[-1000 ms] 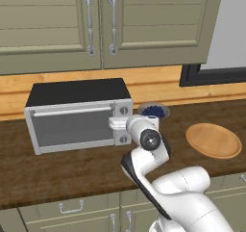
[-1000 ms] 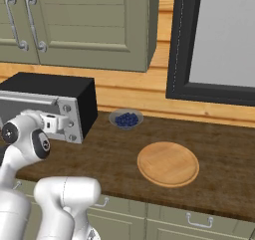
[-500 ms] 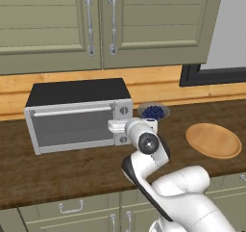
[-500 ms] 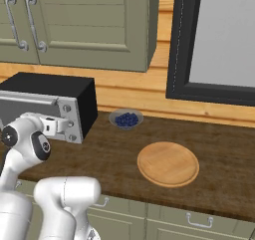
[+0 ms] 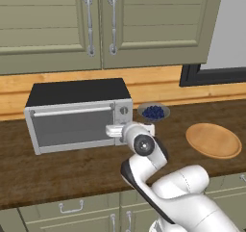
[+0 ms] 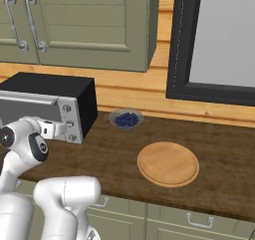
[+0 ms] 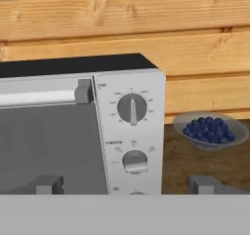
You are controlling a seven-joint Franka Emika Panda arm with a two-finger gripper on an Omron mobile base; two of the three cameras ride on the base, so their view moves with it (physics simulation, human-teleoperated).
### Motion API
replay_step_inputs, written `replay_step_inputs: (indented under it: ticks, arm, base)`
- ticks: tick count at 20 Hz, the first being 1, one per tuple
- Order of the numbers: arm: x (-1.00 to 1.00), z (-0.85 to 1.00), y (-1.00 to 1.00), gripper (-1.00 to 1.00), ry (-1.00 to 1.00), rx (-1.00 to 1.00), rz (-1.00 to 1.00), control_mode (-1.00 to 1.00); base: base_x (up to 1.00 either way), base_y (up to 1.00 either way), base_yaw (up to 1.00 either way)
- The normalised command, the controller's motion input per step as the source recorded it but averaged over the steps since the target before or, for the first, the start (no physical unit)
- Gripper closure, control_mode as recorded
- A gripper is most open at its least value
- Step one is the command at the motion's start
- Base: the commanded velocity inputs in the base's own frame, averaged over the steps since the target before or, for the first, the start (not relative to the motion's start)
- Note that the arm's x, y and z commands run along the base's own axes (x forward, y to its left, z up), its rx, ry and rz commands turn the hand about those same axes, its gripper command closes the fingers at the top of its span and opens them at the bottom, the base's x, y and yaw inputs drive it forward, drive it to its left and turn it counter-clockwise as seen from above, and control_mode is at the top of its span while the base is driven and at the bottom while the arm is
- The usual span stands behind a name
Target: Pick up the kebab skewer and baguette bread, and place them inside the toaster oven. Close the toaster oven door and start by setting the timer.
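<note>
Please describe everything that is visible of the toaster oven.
The toaster oven is a silver box with a black top, standing on the dark wooden counter against the wooden back wall. Its door is shut, with a grey glass window and a horizontal silver bar handle along its top. The right-hand panel carries round knobs. The open gripper faces this panel without touching it.

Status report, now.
Claw open, empty, facing knob panel. Toaster oven door shut. Blueberry bowl to the right, nothing blocking.

You see: toaster oven [image 5: 77,114] silver, black top, grey glass door [image 5: 72,128]; blueberries dark blue in clear bowl [image 5: 153,112]; tan wooden board [image 5: 213,140]; dark brown wood-grain counter [image 5: 72,171]; olive-green cabinets [image 5: 101,24].
</note>
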Motion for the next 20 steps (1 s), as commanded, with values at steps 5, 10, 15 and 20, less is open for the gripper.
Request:
replay_step_inputs:
  ticks: [5, 10, 15, 20]
  arm:
    - [0.00, -0.27, 0.00, -1.00, 0.06, 0.00, 0.00, -1.00]
    - [0.00, -0.36, 0.00, -1.00, 0.07, 0.00, 0.00, -1.00]
    - [0.07, -0.19, 0.00, -1.00, 0.00, 0.00, 0.00, -1.00]
    - [0.07, -0.42, -0.04, -1.00, 0.00, 0.00, 0.01, -1.00]
  base:
    - [0.00, 0.00, 0.00]
    - [0.00, 0.00, 0.00]
    - [0.00, 0.00, 0.00]
    - [0.00, 0.00, 0.00]
